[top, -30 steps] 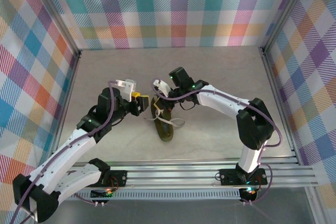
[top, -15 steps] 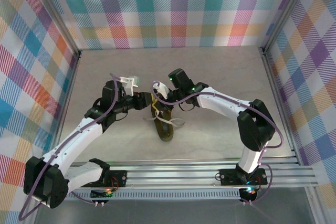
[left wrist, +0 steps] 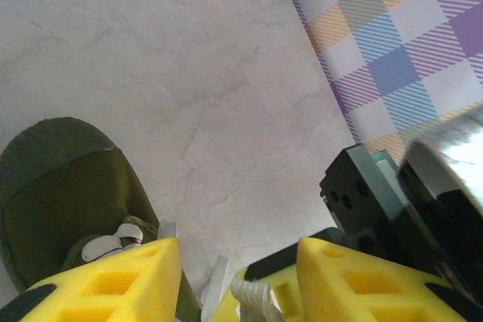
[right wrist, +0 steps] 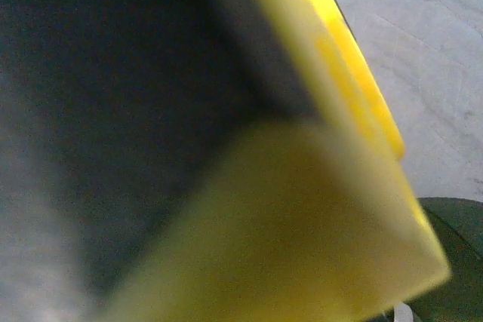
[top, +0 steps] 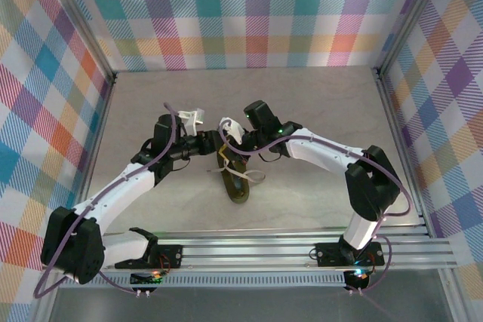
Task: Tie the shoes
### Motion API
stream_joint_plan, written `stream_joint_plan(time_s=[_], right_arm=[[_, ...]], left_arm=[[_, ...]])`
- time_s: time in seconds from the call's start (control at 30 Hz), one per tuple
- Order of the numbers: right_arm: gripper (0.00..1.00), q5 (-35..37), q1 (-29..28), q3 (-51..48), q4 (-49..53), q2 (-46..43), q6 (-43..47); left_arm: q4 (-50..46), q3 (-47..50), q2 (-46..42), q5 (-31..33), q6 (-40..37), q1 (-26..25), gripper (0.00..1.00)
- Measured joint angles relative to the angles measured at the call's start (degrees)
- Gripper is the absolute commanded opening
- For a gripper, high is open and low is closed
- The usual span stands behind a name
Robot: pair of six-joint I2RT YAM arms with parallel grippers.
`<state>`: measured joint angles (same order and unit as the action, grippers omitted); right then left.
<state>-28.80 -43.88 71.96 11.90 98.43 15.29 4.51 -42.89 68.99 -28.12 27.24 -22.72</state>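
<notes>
I count one dark olive shoe [top: 236,180] with cream laces [top: 251,176], lying mid-table [top: 324,103] between my two claws. My left claw [left wrist: 234,256] has its fingers apart over the shoe's upper, with a lace strand between them. My right claw [top: 229,132] is closed at the shoe's far end; I cannot tell whether it pinches a lace.

Left gripper [left wrist: 235,262]: yellow fingers apart, table visible in the gap. Dark olive-green shoe [left wrist: 60,194] at lower left, under the left-hand finger. Cream-white lace [left wrist: 253,295] lies against the other finger. Black boxy housing [left wrist: 362,205] of the right gripper at right, above the pale marbled table [left wrist: 189,58].
</notes>
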Motion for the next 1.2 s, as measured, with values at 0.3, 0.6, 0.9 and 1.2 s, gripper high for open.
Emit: stream_joint_plan(time_s=[0.3,0.6,0.9,1.2], right_arm=[[0.26,0.3,0.0,-1.6,-1.2,-0.4,-0.8],[0.48,6.6,3.7,-10.4,1.2,-10.6,-4.3],[0.49,15.3,8.9,-12.6,10.9,-9.5,-7.6],[0.51,13.1,8.8,-10.2,12.4,1.9,-2.7]], left_arm=[[1.8,0.0,3.1,-4.1,1.2,0.4,0.0],[-1.9,-0.4,3.2,-4.4,-1.9,1.7,0.0],[-6.3,-3.5,2.8,-4.4,-3.8,2.0,0.0],[-7.6,-3.5,0.4,-3.8,-4.4,2.0,0.0]])
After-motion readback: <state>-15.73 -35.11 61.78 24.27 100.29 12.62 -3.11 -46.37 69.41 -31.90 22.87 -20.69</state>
